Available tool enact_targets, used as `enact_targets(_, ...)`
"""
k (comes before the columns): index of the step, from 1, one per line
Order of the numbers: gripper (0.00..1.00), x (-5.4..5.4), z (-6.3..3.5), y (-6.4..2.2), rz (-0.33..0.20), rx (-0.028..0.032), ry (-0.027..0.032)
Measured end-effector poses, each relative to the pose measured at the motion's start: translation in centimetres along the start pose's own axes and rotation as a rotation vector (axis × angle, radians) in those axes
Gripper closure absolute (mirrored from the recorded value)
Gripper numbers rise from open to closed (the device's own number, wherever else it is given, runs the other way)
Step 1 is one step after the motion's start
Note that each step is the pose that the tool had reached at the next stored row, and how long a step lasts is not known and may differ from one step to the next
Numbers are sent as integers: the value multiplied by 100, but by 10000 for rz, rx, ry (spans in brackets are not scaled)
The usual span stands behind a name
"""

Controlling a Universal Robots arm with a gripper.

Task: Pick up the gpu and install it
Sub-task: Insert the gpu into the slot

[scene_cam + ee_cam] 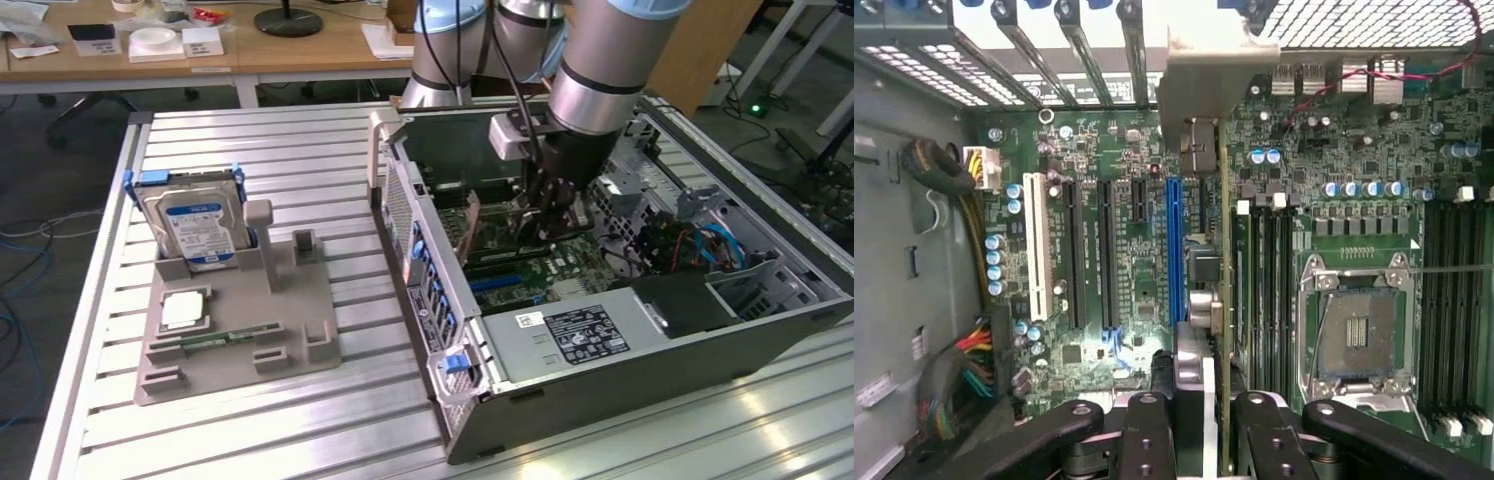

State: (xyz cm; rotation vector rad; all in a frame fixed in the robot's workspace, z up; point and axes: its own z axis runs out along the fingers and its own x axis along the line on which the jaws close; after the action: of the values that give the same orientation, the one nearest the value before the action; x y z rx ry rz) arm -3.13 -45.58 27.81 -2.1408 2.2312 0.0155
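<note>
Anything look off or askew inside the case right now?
Nothing stands out. The thin brownish-green GPU card with silver bracket hangs edge-on, upright, in the black gripper above the green motherboard of the open grey computer case. No loose parts or damage visible.

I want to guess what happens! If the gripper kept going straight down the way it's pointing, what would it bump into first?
Probably the motherboard. The gripper holds the gpu edge-on above it, so the card's lower edge would likely touch first, somewhere near the blue slot. Depth is hard to judge, so exactly where is uncertain.
</note>
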Motion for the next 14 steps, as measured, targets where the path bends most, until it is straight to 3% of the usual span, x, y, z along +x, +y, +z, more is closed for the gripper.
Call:
enact_targets(9,72,15,129,38,0,4,0)
enact_targets(14,72,21,202,108,0,3,0)
